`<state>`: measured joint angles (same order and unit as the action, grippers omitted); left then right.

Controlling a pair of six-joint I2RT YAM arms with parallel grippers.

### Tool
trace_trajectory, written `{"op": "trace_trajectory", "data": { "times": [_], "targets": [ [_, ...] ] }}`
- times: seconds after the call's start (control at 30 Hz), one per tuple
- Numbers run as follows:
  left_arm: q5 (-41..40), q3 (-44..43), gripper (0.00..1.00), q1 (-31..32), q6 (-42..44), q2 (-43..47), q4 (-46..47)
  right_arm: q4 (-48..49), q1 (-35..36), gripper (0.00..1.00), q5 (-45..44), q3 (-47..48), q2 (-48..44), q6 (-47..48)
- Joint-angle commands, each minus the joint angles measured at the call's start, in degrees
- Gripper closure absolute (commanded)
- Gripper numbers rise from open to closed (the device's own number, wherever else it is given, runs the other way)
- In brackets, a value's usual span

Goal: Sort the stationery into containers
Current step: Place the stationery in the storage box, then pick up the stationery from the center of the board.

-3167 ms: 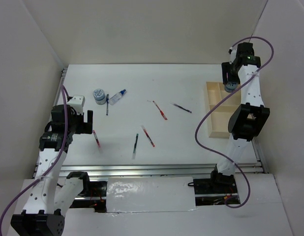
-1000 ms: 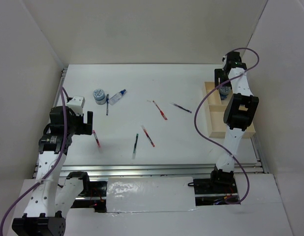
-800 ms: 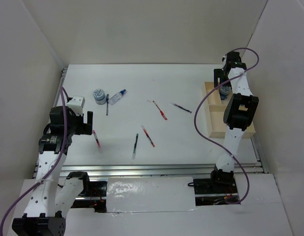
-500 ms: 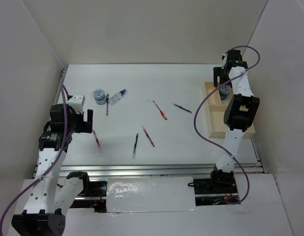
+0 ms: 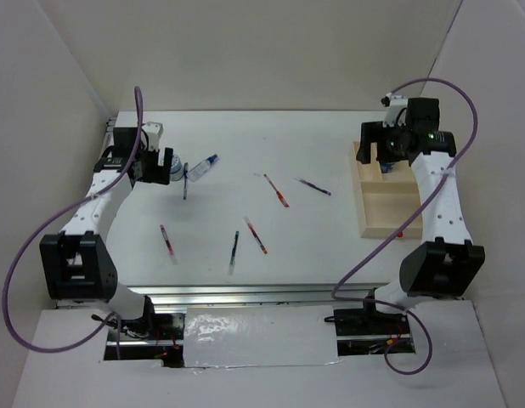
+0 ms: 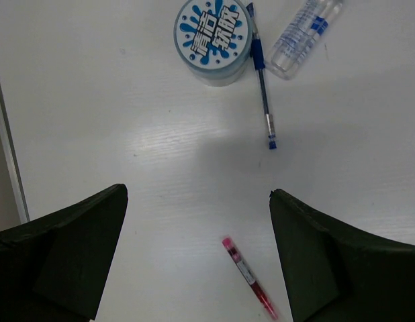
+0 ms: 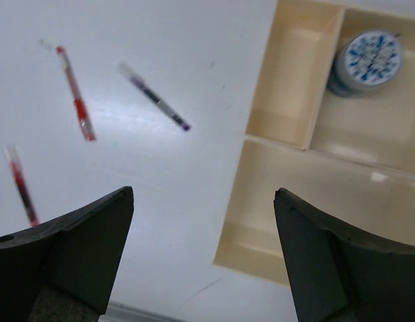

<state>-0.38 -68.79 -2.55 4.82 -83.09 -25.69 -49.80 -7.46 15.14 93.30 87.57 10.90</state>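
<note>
A pale beige tray [image 5: 390,204] lies at the right. One blue-and-white roll [image 7: 366,62] sits in its far compartment. My right gripper [image 7: 204,255] is open and empty, high over the tray's left edge; in the top view it [image 5: 386,150] hangs over the far compartment. My left gripper [image 6: 197,268] is open and empty. The second roll [image 6: 213,37], a blue pen [image 6: 261,80] and the white bottle [image 6: 305,33] lie ahead of it, and a red pen [image 6: 251,278] lies between its fingers. In the top view the left gripper [image 5: 160,163] is beside the roll.
More pens lie mid-table: two red ones [image 5: 256,236] [image 5: 277,190] and two dark ones [image 5: 315,186]. The tray's near compartments [image 7: 315,194] hold nothing. Walls close the table at back and sides.
My right gripper set the roll into the tray's far compartment and let go, then drew back. My left arm swung from the near left up to the roll at the back left.
</note>
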Motion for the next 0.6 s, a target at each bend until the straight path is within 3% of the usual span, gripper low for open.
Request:
{"op": "trace_trajectory", "data": {
  "times": [0.0, 0.17, 0.57],
  "targets": [
    [-0.59, -5.73, 0.01, -0.09, 1.16, -6.72, 3.54, 0.05, 0.87, 0.09, 6.92, -8.45, -4.5, 0.0],
    [-0.14, -10.55, 0.01, -0.18, -0.16, -16.13, 4.69, 1.11, 1.84, 0.09, 6.31, -14.71, -8.73, 0.62],
    [2.32, -17.69, 0.01, -0.18, -1.48, -29.32, 6.36, 0.06, 2.1, 0.09, 6.93, -14.73, -6.27, 0.18]
  ]
}}
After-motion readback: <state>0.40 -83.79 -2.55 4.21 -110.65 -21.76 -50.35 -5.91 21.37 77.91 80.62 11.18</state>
